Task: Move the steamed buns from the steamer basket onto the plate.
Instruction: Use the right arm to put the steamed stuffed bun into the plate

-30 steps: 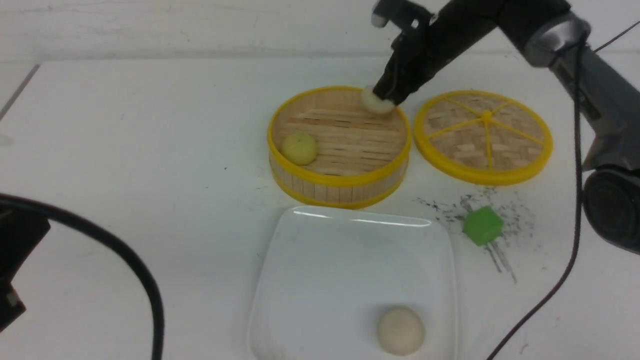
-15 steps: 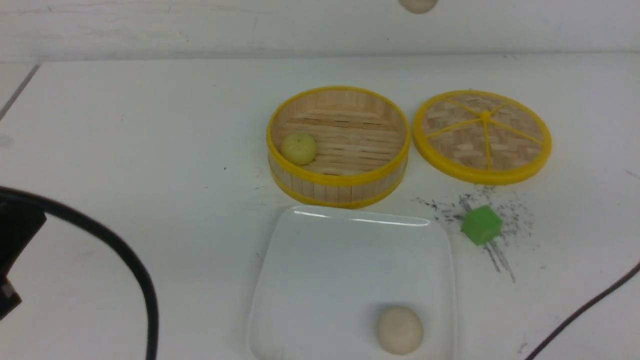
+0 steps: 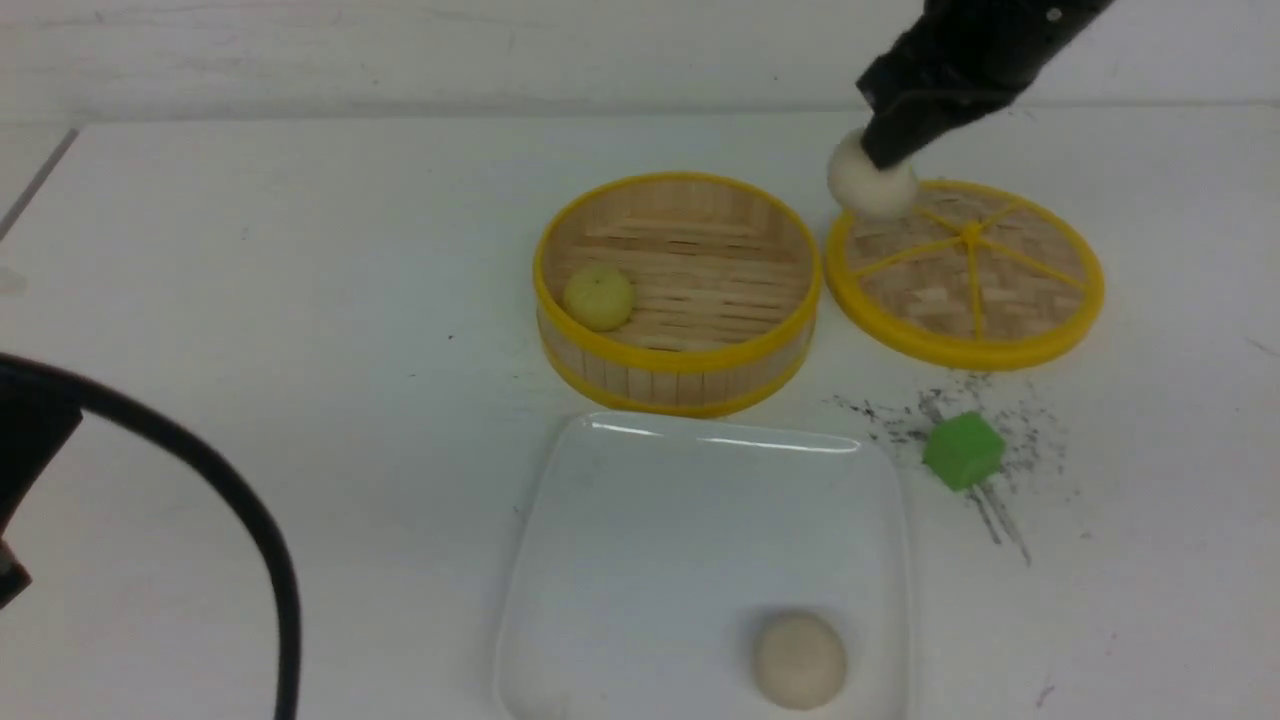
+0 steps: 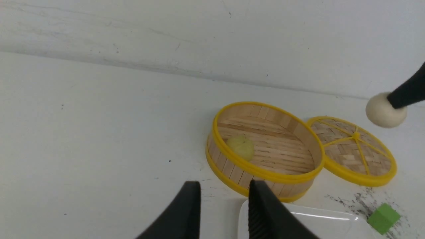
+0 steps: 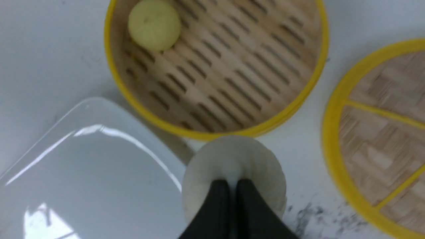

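My right gripper [image 3: 884, 158] pinches white bun [image 3: 868, 188], up in air right of steamer basket [image 3: 680, 385]. My left gripper [image 4: 224, 199] spread apart, holds nothing. Yellow-green bun [image 3: 598, 296] inside basket. Cream bun [image 3: 800, 660] on plate [image 3: 650, 500], in front of basket.

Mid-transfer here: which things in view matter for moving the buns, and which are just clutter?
Part of the job:
- white bun, held in the jaws of the right gripper
- yellow-green bun in the steamer basket
- cream bun on the plate

Just lying about:
- woven lid disc
- green cube
- black cable
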Controlling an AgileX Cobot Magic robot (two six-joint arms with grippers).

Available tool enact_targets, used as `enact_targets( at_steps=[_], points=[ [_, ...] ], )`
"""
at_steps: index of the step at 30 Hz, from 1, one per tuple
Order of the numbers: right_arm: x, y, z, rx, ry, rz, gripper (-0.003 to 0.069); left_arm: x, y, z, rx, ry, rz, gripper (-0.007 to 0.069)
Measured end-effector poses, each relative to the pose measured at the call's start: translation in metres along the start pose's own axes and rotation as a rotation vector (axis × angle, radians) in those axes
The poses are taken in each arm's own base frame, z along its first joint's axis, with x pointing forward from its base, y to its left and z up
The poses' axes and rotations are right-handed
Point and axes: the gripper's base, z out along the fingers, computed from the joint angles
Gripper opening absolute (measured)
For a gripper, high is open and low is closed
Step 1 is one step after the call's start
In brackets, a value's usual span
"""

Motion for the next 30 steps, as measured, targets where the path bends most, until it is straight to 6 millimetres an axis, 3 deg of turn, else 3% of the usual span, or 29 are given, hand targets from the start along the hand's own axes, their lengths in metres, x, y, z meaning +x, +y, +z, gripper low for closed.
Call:
enact_targets(
  at_steps=[6,8,13,18,26,30],
  points=[
    [0.034,0.006,0.024,-0.106,0.117,0.013,0.002,0.0,0.0,0.0,0.001,0.001,-0.001,0.0239],
    [0.053,0.009,0.042,-0.169,0.178,0.021,0.002,0.0,0.0,0.0,0.003,0.004,-0.002,0.0239],
    [0.09,0.015,0.064,-0.255,0.26,0.017,0.002,0.001,0.0,0.0,0.004,0.008,-0.002,0.024],
    [0.109,0.018,0.078,-0.276,0.259,0.002,0.002,0.001,-0.001,0.0,0.007,0.015,-0.004,0.024],
    [0.118,0.023,0.093,-0.345,0.193,-0.01,0.002,0.003,-0.002,0.0,0.025,0.032,-0.02,0.024],
    [0.126,0.019,0.11,-0.344,0.2,-0.008,0.0021,0.003,-0.002,0.0,0.027,0.037,-0.02,0.024]
  ],
)
